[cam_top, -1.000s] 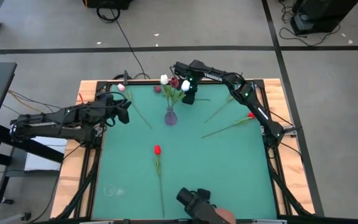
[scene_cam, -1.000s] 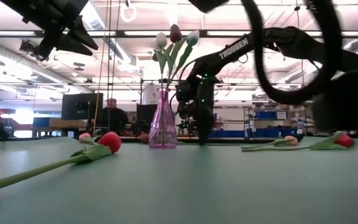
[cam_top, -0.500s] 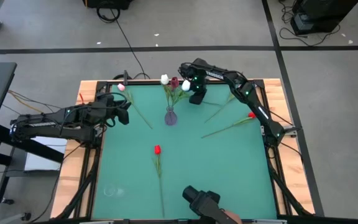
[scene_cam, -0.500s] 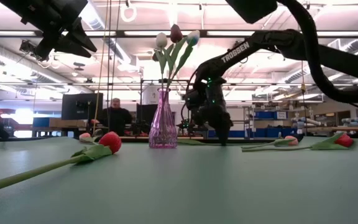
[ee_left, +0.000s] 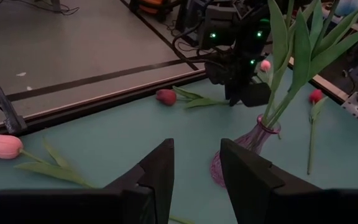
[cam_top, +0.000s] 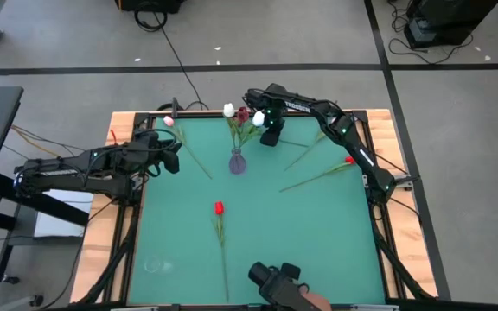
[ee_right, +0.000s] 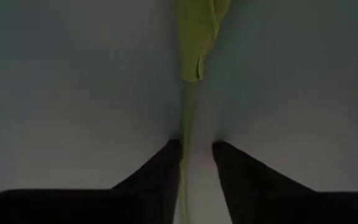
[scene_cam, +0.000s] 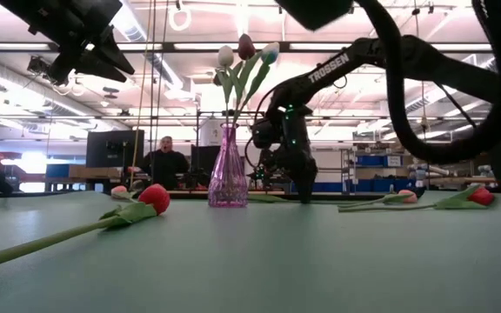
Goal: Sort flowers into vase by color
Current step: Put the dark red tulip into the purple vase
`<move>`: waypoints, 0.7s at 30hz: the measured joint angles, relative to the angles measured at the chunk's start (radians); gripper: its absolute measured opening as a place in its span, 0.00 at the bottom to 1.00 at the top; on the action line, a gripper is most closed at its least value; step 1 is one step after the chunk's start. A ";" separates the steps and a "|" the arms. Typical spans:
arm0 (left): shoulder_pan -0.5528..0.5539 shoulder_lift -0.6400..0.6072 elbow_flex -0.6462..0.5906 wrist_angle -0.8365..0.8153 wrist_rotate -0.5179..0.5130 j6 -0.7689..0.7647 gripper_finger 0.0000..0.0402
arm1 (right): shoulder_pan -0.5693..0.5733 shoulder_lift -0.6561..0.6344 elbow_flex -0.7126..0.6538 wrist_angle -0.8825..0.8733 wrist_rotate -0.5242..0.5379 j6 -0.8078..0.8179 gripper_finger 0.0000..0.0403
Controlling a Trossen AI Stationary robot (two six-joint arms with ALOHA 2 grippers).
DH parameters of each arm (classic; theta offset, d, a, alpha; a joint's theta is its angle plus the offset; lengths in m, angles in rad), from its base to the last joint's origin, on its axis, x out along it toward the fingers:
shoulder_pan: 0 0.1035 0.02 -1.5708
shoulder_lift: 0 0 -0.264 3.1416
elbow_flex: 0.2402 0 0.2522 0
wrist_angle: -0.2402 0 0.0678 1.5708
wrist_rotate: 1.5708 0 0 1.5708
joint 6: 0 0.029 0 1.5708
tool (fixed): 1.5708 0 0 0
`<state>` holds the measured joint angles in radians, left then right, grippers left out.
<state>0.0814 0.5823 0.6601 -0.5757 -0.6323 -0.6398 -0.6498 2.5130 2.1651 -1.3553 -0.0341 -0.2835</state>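
A clear purple vase stands in the far middle of the green table and holds two white tulips and one dark red one. Behind it a dark red tulip lies on the table. My right gripper points down at this tulip's green stem, open, with one finger on each side of the stem. My left gripper hovers open and empty above the table's left side. More tulips lie flat: a red one, a pink one, a red one and a pink one. My right gripper comes from above with its fingers across the dark red tulip's stem, which lies flat on the table. A gap shows between the stem and one finger. Whether the other finger touches the stem, I cannot tell.
A dark camera-like object sits at the table's near edge. Black rails frame the green mat. People show in the room beyond the far edge. Bare mat lies in the near right part.
My right gripper has tipped a little, and its fingertips have swung slightly toward the table's right edge, staying low at the table behind the vase. The dark red tulip lying behind the vase has shifted to the right; the other flowers and the vase have stayed in place.
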 joint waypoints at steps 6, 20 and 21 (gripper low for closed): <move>0.000 0.000 0.000 0.000 0.001 0.021 0.33 | 0.000 -0.001 -0.038 0.030 0.008 -0.038 0.04; 0.001 -0.010 0.000 0.001 0.002 -0.020 0.33 | -0.074 -0.162 0.004 0.046 -0.166 0.179 0.01; 0.000 -0.012 0.000 0.001 0.002 -0.017 0.33 | -0.083 -0.189 0.007 0.051 -0.177 0.191 0.01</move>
<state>0.0818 0.5703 0.6601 -0.5751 -0.6304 -0.6567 -0.7324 2.3237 2.1718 -1.3038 -0.2108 -0.0930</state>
